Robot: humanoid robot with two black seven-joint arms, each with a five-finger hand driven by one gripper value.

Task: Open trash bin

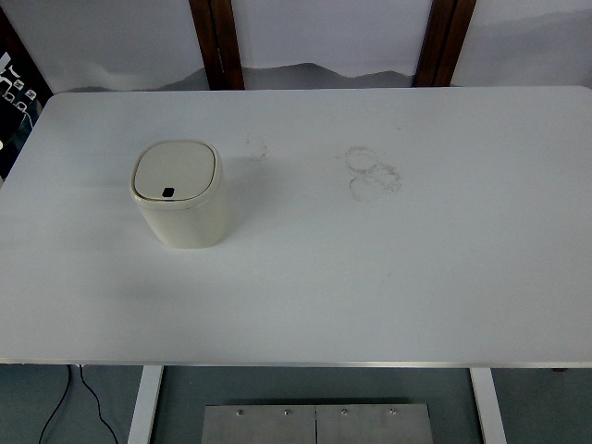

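Note:
A small cream trash bin (181, 194) stands upright on the left part of the white table (370, 277). Its lid (176, 172) lies flat and closed on top, with a small dark button near the lid's front edge. Neither of my arms nor hands shows anywhere in the head view.
Faint grey ring marks (373, 172) stain the tabletop at centre right, and a smaller smudge (256, 146) lies just right of the bin. Dark wooden posts (217, 42) stand behind the far edge. A black cable (83, 398) hangs below the near left edge.

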